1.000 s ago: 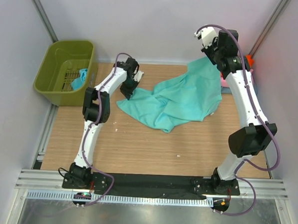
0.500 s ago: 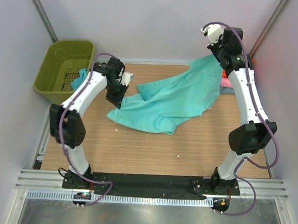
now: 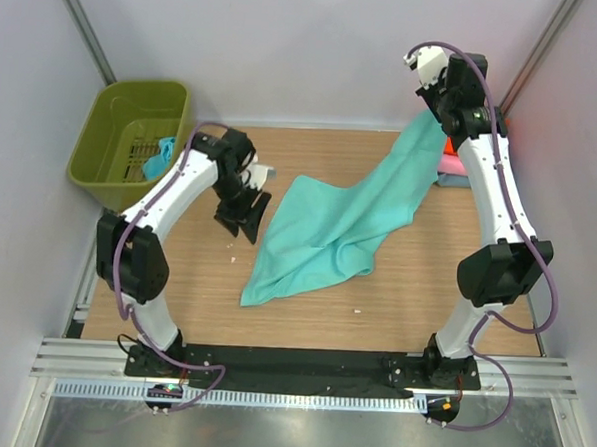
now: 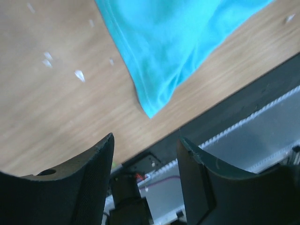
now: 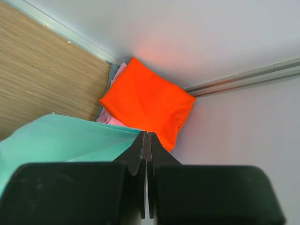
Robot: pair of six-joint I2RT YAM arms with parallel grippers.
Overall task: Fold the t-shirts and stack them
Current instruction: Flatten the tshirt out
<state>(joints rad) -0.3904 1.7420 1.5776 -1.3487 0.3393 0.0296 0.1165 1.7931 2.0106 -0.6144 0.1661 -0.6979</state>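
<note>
We are looking at a job we judge to be partway done. In the far right corner a folded orange t-shirt (image 5: 147,105) is sitting on top of a pink t-shirt (image 5: 111,121), so a stack is already forming there against the wall.

The right gripper (image 5: 146,136) is pinching one edge of a teal t-shirt (image 3: 328,225), fingers closed tight on the cloth, and holding it high near the back wall. The shirt is hanging from that pinch and trailing down across the middle of the table (image 3: 175,287), its lower end lying crumpled on the wood towards the near side. No fold in it yet, as far as we are seeing.

The left gripper (image 4: 146,140) is hovering just beside the shirt's left edge with its fingers spread apart and nothing between them.

Over in the olive-green basket (image 3: 103,123) at the far left, a bit of teal cloth (image 3: 160,156) is waiting, so we are reckoning on at least one more shirt after this one. What is left: spreading, folding and stacking this one, then emptying the basket.
</note>
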